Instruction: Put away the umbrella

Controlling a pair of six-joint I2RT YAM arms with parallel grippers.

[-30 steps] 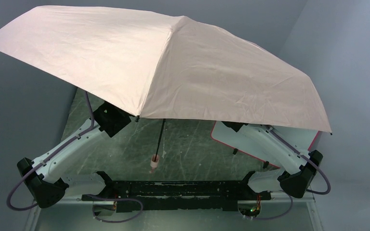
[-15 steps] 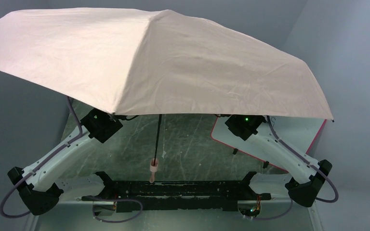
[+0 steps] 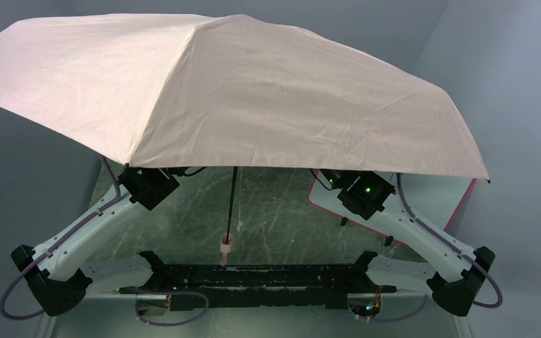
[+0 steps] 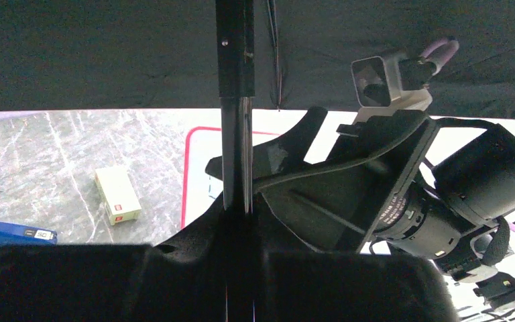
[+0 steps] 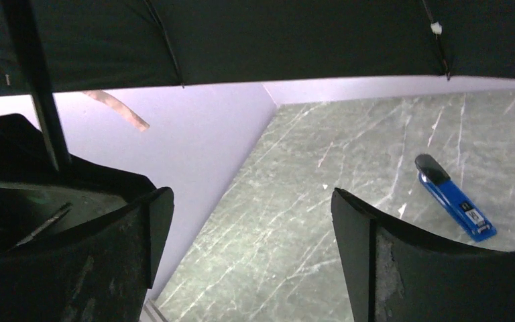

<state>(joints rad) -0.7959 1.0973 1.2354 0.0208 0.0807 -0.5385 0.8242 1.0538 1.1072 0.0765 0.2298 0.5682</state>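
The umbrella stands open, its pale pink canopy (image 3: 253, 91) covering most of the top view. Its black shaft (image 3: 232, 201) hangs down to the pink handle (image 3: 227, 244) above the table. In the left wrist view my left gripper (image 4: 236, 216) is shut on the shaft (image 4: 235, 121), under the black inside of the canopy. My right gripper (image 5: 248, 225) is open with only table between its fingers. The shaft (image 5: 37, 87) passes to its left, apart from it. In the top view both grippers' fingertips are hidden under the canopy.
A blue-and-black stapler (image 5: 454, 197) lies on the scratched grey-green table. A small pale yellow box (image 4: 117, 194) lies near a white mat with a red border (image 3: 458, 196). Grey walls close in on the left and at the back.
My right gripper has opened, let go of the shaft and drawn back to the right. The canopy has swung left and tilted. The left arm has risen slightly, still gripping.
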